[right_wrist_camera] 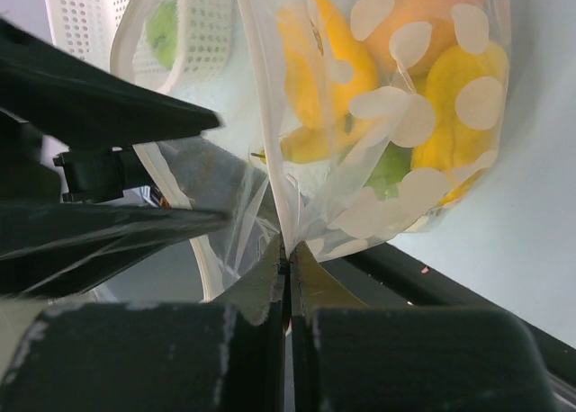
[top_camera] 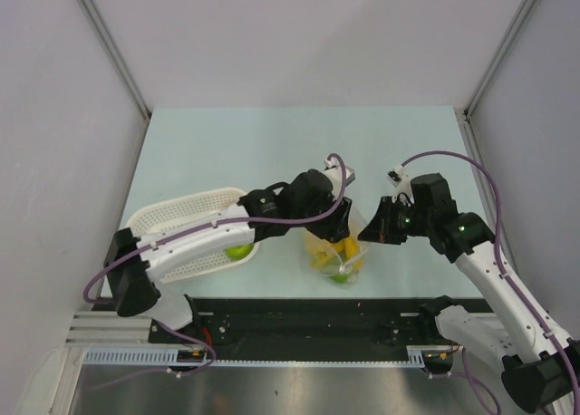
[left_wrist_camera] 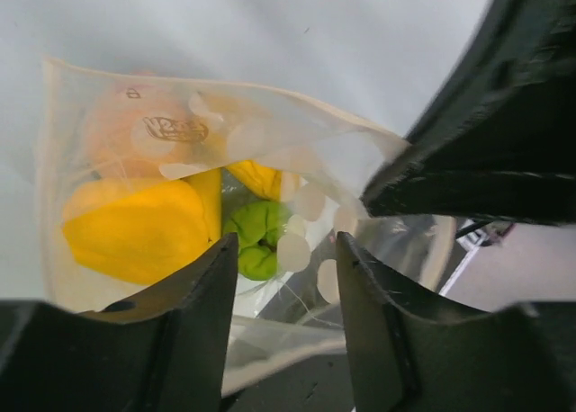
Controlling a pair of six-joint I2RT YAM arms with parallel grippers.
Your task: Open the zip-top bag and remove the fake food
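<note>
The zip-top bag hangs above the table's near edge, clear with white dots, its mouth held up between both arms. Inside lies the fake food: yellow pieces, an orange one and a green fruit. My right gripper is shut on one lip of the bag's edge. My left gripper stands at the bag's mouth with its jaws apart; loose film of the bag lies beyond its fingers, which do not pinch it.
A white perforated basket sits at the left under my left arm, with a green apple in it. The black base rail runs just below the bag. Grey walls close in both sides.
</note>
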